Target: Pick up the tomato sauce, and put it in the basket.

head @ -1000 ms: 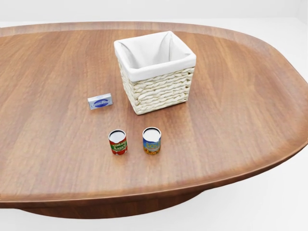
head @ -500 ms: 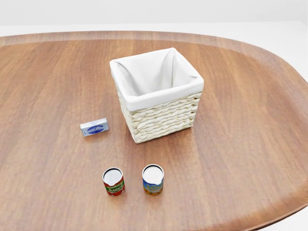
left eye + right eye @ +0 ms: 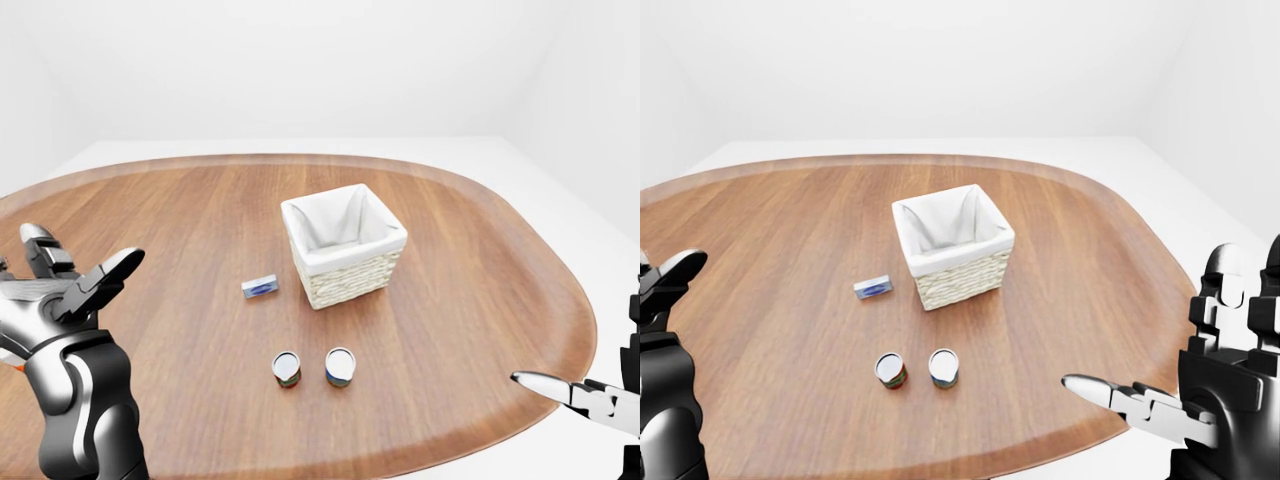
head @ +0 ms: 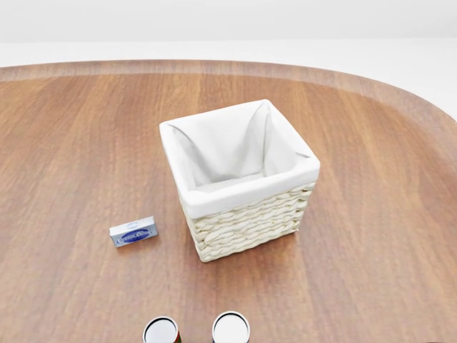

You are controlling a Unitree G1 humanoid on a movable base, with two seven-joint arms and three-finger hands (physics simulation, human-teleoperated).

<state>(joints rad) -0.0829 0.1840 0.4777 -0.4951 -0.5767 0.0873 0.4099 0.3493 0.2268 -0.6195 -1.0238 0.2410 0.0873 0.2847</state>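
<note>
Tomato sauce can sat between my two hands, a bit closer to the left one

The red can [image 3: 890, 370] stood upright on the table [image 3: 1090, 260], just left of the blue can [image 3: 943, 367] and near side of the basket [image 3: 952, 243]. My left hand [image 3: 65, 285] hung off to its left, fingers spread, holding nothing. My right hand [image 3: 1160, 410] was well off to the right, fingers out too, also empty.

glossy silver-and-black left hand [image 3: 70, 285] and right hand [image 3: 1180, 400], with blocky segmented fingers.
</note>
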